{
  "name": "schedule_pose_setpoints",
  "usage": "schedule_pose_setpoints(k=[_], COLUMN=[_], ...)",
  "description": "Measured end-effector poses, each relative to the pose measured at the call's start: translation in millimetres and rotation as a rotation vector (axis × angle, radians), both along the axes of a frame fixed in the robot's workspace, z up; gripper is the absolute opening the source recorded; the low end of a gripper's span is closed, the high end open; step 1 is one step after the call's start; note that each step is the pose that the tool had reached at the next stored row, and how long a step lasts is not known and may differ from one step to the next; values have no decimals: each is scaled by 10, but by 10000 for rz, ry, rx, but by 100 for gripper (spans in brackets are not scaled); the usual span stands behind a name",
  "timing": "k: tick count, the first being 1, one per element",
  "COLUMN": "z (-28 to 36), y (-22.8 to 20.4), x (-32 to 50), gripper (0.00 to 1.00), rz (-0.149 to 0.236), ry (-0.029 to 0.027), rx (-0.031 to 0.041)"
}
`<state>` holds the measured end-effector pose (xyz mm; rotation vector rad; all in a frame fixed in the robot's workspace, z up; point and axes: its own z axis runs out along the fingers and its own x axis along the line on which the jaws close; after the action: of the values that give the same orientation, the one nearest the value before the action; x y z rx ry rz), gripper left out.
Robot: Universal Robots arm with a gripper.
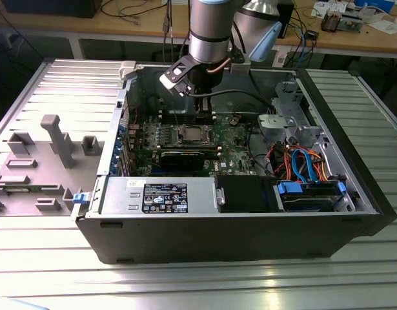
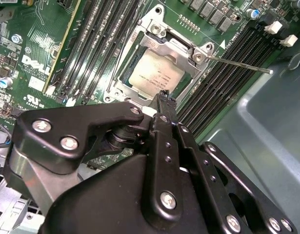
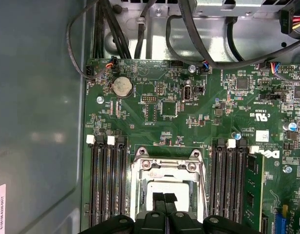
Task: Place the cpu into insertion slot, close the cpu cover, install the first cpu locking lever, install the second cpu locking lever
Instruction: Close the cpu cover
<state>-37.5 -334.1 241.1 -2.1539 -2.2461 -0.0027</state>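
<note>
From the bench's (image 1: 185, 284) left edge I see a grey fixture (image 1: 53, 152), then the open computer case (image 1: 217, 239) over the middle. Inside it the gripper (image 1: 202, 118) hangs just above the insertion slot (image 3: 138, 187), which sits mid-board, nearer the board's far edge. In both wrist views the fingers (image 3: 158, 200) are drawn narrow, tip against tip, holding nothing. My worry is the thin locking lever (image 2: 237, 64): it juts free over the memory slots (image 2: 223, 87), and such a springy rod could slip off the closed tips and snap back. A descent slightly off line could also scrape the chip. The cpu (image 2: 155, 75) lies flat in the slot, its dull pale-grey top showing through the square opening of the cpu cover (image 2: 175, 47), which appears to be down over it. Toward the case's right end, coloured cables (image 1: 301, 161) stay well apart from the arm.
</note>
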Motion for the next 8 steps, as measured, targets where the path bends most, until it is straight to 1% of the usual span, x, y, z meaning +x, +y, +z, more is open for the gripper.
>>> schedule_pose_setpoints(k=[8], z=[-15], y=[0], x=[-17], gripper=[11], rz=[0], ry=[0], rx=[1])
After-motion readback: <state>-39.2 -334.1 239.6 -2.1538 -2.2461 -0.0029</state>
